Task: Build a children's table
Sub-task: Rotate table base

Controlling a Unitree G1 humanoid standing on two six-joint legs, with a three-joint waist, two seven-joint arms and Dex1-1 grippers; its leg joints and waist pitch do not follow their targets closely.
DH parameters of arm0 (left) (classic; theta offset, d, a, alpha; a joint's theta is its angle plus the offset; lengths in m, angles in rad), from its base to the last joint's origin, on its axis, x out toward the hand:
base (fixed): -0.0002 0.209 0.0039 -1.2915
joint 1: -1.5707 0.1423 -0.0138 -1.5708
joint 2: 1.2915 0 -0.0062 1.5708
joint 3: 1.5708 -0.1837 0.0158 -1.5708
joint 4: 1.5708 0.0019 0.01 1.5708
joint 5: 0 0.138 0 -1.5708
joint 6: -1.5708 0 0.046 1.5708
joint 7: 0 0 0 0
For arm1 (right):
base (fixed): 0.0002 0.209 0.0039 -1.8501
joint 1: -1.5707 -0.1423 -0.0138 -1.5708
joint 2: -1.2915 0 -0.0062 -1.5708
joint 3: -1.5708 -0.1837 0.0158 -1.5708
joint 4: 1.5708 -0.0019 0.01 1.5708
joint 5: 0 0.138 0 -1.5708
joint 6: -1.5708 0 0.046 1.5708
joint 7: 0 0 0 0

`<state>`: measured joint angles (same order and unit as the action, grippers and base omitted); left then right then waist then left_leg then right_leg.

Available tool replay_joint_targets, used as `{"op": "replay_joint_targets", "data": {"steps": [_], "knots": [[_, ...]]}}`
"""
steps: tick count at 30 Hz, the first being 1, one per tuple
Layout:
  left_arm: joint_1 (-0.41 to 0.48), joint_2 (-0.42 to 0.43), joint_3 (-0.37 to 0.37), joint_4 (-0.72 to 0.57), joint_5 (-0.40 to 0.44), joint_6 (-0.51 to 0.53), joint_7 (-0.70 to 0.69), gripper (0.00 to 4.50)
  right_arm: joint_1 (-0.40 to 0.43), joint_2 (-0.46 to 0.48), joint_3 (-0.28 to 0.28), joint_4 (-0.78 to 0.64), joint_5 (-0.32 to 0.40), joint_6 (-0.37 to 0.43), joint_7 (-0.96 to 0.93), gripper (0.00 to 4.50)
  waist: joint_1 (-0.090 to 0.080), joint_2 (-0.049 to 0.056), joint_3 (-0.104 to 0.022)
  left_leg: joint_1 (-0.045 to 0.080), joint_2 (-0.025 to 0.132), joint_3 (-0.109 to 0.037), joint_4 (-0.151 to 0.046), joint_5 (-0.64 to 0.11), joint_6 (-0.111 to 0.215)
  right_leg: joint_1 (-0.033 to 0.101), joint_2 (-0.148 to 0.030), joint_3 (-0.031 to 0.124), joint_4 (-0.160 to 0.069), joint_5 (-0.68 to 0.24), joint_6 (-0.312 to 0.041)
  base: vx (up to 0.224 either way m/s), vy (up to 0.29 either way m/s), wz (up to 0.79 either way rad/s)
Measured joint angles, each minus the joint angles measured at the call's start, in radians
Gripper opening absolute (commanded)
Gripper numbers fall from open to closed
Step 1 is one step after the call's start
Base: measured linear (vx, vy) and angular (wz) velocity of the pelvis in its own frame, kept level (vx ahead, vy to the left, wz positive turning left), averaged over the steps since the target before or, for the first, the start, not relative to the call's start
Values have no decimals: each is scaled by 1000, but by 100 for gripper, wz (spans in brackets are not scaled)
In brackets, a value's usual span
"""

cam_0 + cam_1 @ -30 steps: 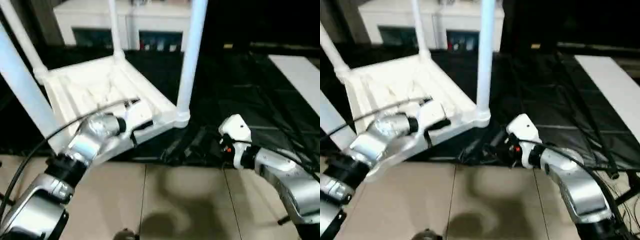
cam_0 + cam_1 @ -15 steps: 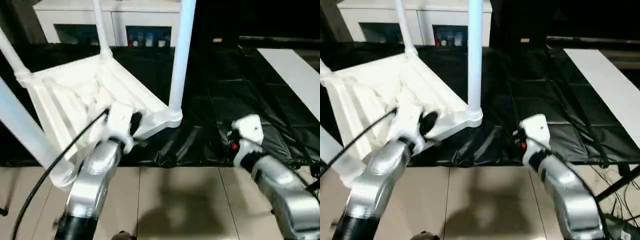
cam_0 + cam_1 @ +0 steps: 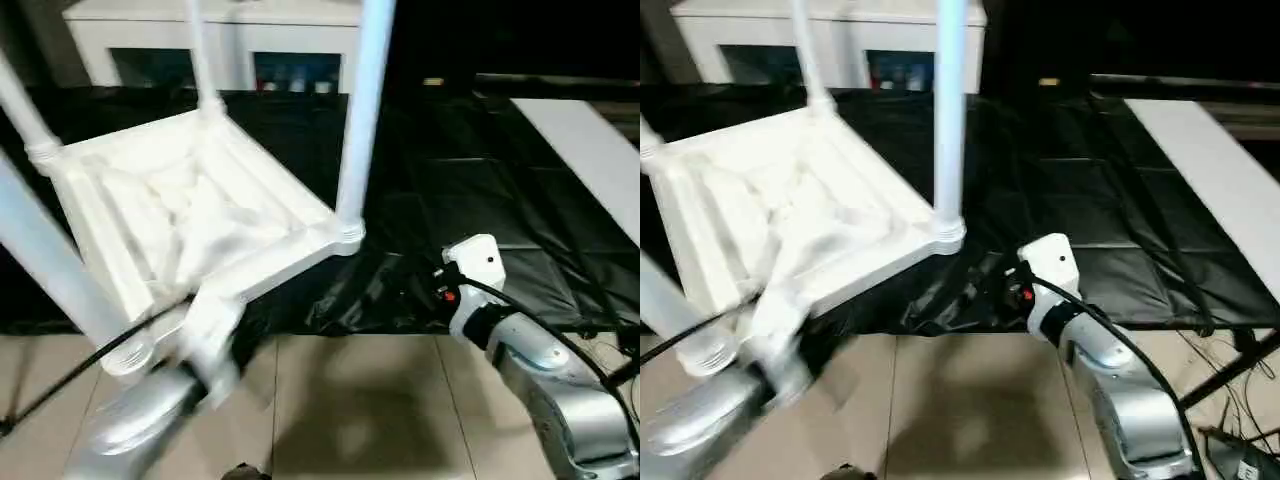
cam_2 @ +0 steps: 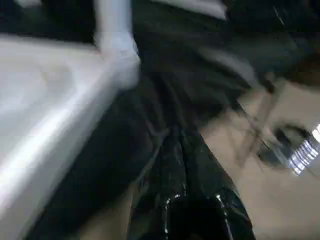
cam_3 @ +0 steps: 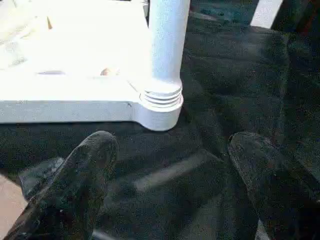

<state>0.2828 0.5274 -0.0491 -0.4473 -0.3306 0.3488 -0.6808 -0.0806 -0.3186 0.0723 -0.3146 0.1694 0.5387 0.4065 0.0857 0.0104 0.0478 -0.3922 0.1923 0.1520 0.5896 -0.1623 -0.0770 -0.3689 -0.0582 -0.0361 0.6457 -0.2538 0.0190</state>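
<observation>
Black cloth drapes the worktop (image 3: 480, 200), where the children's table (image 3: 190, 215) lies upside down, legs up. Left pincer (image 4: 180, 150) is closed, empty; right pincer (image 5: 170, 165) gapes wide, empty. Light, stiff, probably slick plastic: grip a leg (image 3: 362, 110) near its socket.

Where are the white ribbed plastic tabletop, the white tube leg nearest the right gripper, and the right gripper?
white ribbed plastic tabletop (image 3: 190, 215): left eye view, ribbed underside.
white tube leg (image 5: 167, 40): right wrist view, shaft above socket.
right gripper (image 5: 172, 167): right wrist view, between open fingertips.
</observation>
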Motion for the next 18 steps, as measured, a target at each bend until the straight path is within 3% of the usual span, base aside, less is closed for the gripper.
{"op": "replay_joint_targets", "data": {"steps": [6,9,13,18], "knots": [[156,238,128,43,53,59,-157,6,0,-9,3,0,11,0,19,400,-3,-4,2,8,-1,3,-4,0,0,-4,0,6,-1,-1,1,0,0,0],[179,289,184,93,76,61,-165,6,0,-17,13,-1,23,3,47,400,0,-6,3,8,-2,5,-4,0,0,-6,0,10,-1,-1,1,0,0,0],[179,359,226,140,92,58,-168,6,40,-92,65,-82,96,29,186,400,3,-11,1,9,-3,8,-5,0,0,-6,1,15,-1,-1,1,0,0,0],[102,352,250,201,96,38,-178,6,84,-207,135,-156,198,95,380,400,4,-13,1,9,-3,11,-4,-1,1,-6,1,18,0,0,1,0,0,0]]}}
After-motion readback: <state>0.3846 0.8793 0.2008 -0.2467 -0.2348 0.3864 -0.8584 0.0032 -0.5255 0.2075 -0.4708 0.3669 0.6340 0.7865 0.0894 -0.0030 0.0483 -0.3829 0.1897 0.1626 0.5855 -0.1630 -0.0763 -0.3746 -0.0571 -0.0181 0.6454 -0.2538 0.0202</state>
